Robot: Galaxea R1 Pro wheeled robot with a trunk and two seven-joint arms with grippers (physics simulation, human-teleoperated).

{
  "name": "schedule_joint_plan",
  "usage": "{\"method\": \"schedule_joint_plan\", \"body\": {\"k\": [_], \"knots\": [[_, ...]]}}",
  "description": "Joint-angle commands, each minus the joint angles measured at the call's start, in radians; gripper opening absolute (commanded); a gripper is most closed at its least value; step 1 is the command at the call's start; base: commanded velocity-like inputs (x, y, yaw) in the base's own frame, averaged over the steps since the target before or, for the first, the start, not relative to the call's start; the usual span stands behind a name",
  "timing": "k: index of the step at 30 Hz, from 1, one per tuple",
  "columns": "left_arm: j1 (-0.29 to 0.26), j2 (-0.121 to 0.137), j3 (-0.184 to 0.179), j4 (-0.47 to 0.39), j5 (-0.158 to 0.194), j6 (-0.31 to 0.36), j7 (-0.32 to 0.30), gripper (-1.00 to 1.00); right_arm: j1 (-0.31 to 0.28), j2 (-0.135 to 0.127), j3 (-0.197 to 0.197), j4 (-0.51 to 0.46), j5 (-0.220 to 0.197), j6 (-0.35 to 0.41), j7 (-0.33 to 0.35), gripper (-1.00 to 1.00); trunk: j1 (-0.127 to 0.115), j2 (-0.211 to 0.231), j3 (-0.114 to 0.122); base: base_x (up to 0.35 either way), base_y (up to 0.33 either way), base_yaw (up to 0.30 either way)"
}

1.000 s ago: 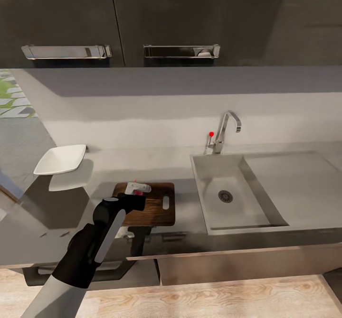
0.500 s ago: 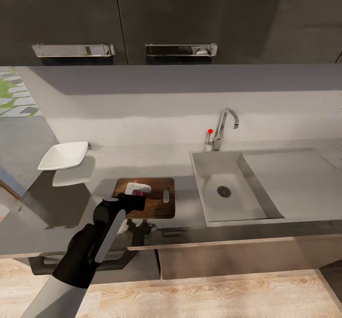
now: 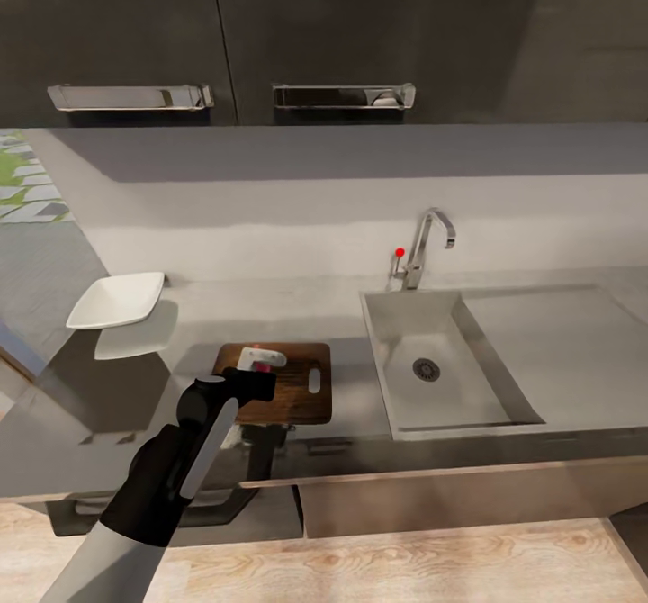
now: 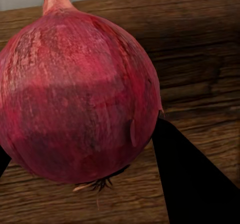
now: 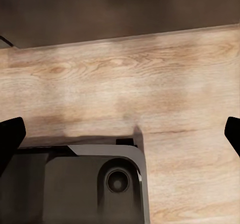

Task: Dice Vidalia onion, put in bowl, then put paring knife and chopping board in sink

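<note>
Still gripping the onion (image 4: 80, 96) in the left gripper (image 3: 256, 371), hovering over the board's (image 3: 292, 398) 9 o'clock end as before. Sitting near the counter's (image 3: 355, 400) front edge, sink (image 3: 405, 405) at 3 o'clock, bowl (image 3: 115, 301) at 10 o'clock. Spreading right gripper (image 5: 120, 134) fingers wide above floor (image 5: 150, 93).

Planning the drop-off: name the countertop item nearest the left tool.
The dark-brown wooden chopping board, directly under the left tool; the white squarish bowl sits farther away.

the left claw (image 3: 258, 371) hides most of the vidalia onion (image 4: 80, 93) over the chopping board (image 3: 292, 393), whose near left corner sits behind the arm; the paring knife cannot be made out.
</note>
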Motion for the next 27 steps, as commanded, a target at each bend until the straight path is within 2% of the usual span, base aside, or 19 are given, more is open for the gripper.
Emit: {"method": "schedule_joint_plan", "body": {"k": [1, 13, 27], "knots": [[-0.001, 0.0, -0.001, 0.002, 0.008, 0.004, 0.008, -1.0, 0.0, -0.001, 0.006, -0.001, -0.011, -0.002, 0.003, 1.0, 0.001, -0.002, -0.002, 0.028, 0.0, 0.0], [-0.001, 0.0, -0.001, 0.016, 0.009, 0.004, 0.008, -1.0, 0.0, -0.001, 0.006, -0.002, -0.012, -0.001, 0.004, 1.0, 0.001, -0.002, -0.003, 0.006, 0.0, 0.0], [-0.001, 0.0, -0.001, 0.02, 0.008, 0.004, 0.007, -1.0, 0.0, -0.001, 0.006, -0.002, -0.012, 0.0, 0.004, 1.0, 0.001, -0.002, -0.017, 0.0, 0.0, 0.0]]}}
